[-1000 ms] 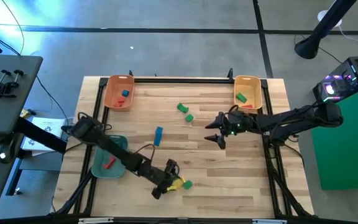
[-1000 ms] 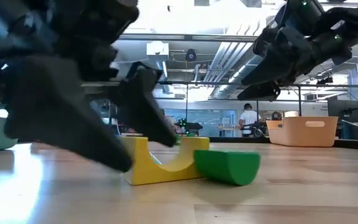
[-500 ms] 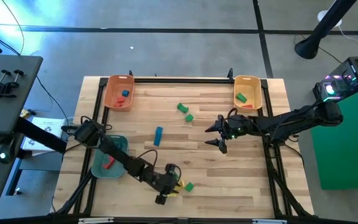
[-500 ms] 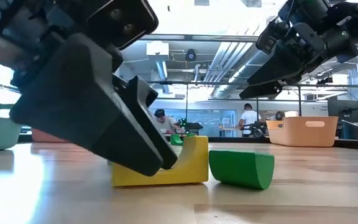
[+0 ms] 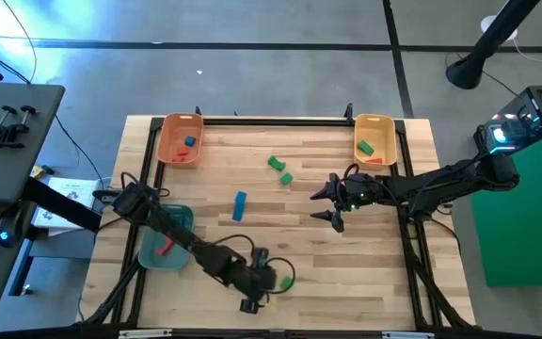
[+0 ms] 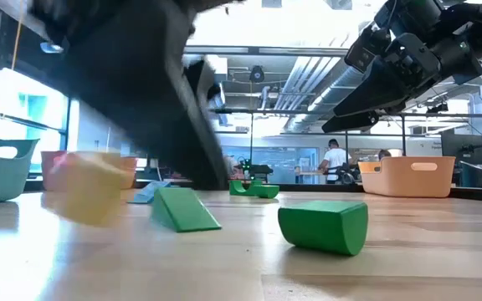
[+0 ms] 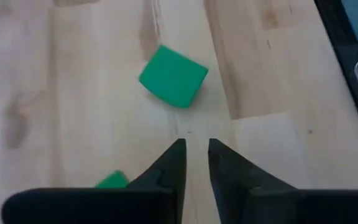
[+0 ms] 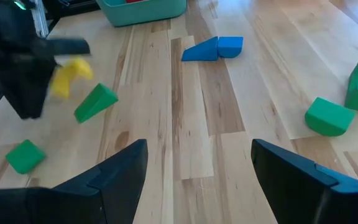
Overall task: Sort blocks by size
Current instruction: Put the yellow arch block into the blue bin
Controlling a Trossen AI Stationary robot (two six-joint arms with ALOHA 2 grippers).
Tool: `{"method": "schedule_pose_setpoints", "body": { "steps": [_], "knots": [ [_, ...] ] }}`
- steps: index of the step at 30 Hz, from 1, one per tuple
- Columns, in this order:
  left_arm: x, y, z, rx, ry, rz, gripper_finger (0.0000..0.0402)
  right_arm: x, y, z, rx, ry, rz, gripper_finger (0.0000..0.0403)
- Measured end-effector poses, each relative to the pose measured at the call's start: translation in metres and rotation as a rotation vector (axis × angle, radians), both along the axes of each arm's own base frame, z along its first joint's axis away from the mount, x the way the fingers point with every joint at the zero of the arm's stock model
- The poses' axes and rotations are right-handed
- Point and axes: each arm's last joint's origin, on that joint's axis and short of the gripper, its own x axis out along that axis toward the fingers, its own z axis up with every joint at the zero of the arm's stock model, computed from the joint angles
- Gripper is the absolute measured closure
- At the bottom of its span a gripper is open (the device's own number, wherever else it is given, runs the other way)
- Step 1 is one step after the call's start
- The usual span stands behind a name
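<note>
My left gripper [image 7: 195,149] hangs low over the table's near middle [image 5: 257,282]. Its fingers are shut to a narrow slit with only bare wood between them. A yellow block [image 6: 86,188] shows as a blur just beside it [image 8: 71,73]. A green wedge [image 6: 187,209] and a rounded green block [image 6: 323,226] lie flat on the wood close by [image 7: 173,76]. My right gripper [image 5: 332,201] hovers open over the table right of the middle, holding nothing [image 8: 197,168]. My left gripper has nothing between its fingers in the left wrist view. Whether a finger's outer side touches the blurred yellow block [image 8: 71,73], I cannot tell.
A teal tray [image 5: 149,252] with a red block stands at the near left. Orange trays stand at the far left [image 5: 180,122] and far right [image 5: 375,121]. Blue blocks [image 5: 240,204] and two green blocks [image 5: 280,169] lie mid-table.
My left gripper has risen a little at the yellow block and shut its fingers. The yellow block first tipped up on end, then shot out toward the table's left and now shows blurred. The green wedge behind it is uncovered.
</note>
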Motion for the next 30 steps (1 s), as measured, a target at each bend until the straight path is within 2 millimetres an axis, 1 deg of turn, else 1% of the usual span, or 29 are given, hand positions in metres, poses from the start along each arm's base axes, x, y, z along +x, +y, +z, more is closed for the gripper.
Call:
{"method": "schedule_pose_setpoints", "body": {
  "steps": [6,9,13,16,20,22,25,28,30],
  "knots": [
    [0.003,0.000,0.037,0.105,0.121,0.054,0.0399,0.000,0.000,0.000,-0.007,0.001,0.004,0.0122],
    [0.000,0.002,0.049,0.123,0.182,0.132,0.0397,0.000,0.000,-0.001,-0.007,0.006,0.004,0.0122],
    [-0.010,0.005,0.052,0.085,0.277,0.316,0.0393,0.000,0.000,-0.001,-0.009,0.010,0.005,0.0122],
    [-0.020,0.005,0.050,0.012,0.398,0.452,0.0391,0.000,0.000,-0.001,-0.033,0.004,0.018,0.0122],
    [-0.035,0.004,0.048,-0.105,0.582,0.728,0.0381,0.001,0.000,0.001,-0.067,-0.017,0.036,0.0122],
    [-0.043,-0.004,0.048,-0.175,0.679,0.836,0.0370,0.001,0.000,0.002,-0.086,-0.032,0.045,0.0122],
    [-0.058,-0.023,0.049,-0.269,0.776,1.023,0.0342,0.002,0.000,0.004,-0.119,-0.055,0.061,0.0122],
    [-0.075,-0.044,0.049,-0.338,0.876,1.191,0.0303,0.003,0.000,0.006,-0.156,-0.086,0.077,0.0122],
    [-0.088,-0.059,0.049,-0.370,0.900,1.292,0.0272,0.004,0.000,0.008,-0.182,-0.103,0.088,0.0122]
  ]
}}
